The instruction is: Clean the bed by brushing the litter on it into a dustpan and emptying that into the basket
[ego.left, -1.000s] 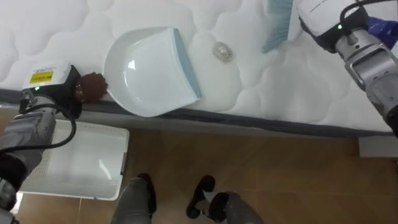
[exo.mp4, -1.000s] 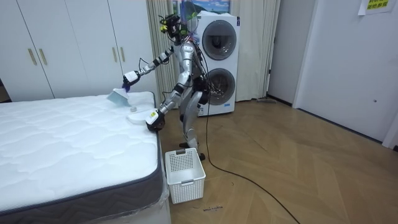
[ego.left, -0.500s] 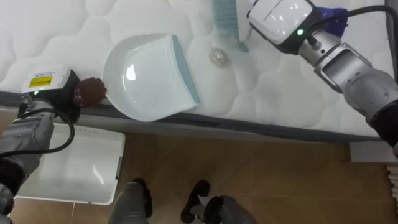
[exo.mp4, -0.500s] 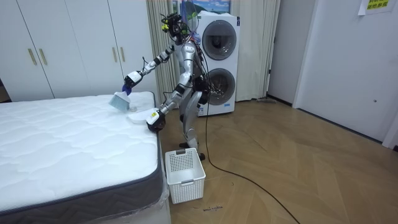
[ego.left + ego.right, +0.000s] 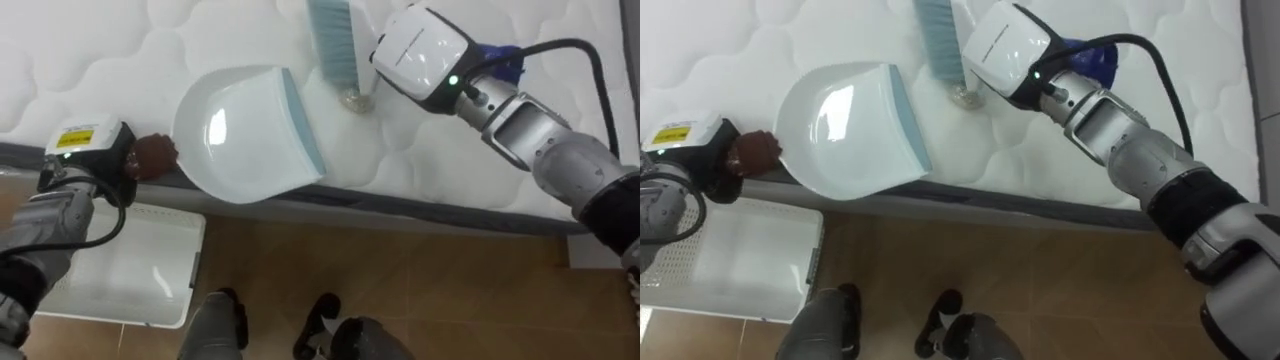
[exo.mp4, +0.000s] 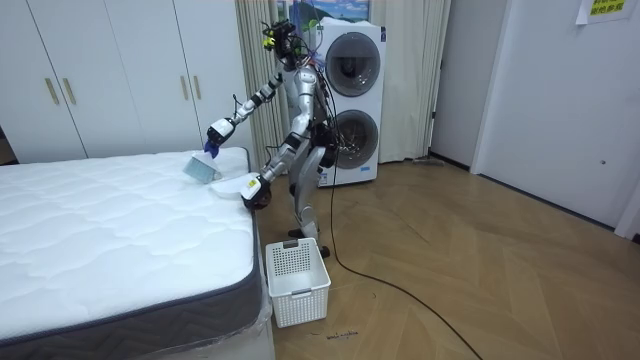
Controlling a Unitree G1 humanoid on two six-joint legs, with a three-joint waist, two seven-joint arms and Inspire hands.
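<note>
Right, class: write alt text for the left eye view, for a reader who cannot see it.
The robot's right hand holds a brush with its bristles by a small scrap on the white mattress, beside a white dustpan gripped by its left hand at the bed's edge. A white basket stands on the floor.

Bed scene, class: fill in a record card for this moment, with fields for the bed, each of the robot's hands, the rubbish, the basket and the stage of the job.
Bed: white quilted bed; the robot stands at its edge
Left hand: left hand grips the dustpan, which lies flat at the bed's edge
Right hand: right hand holds the brush, bristles down by the scrap
Rubbish: small scrap on the bed, just off the dustpan's open lip
Basket: white basket on the wooden floor beside the bed
Stage: scrap not yet in the dustpan
</note>
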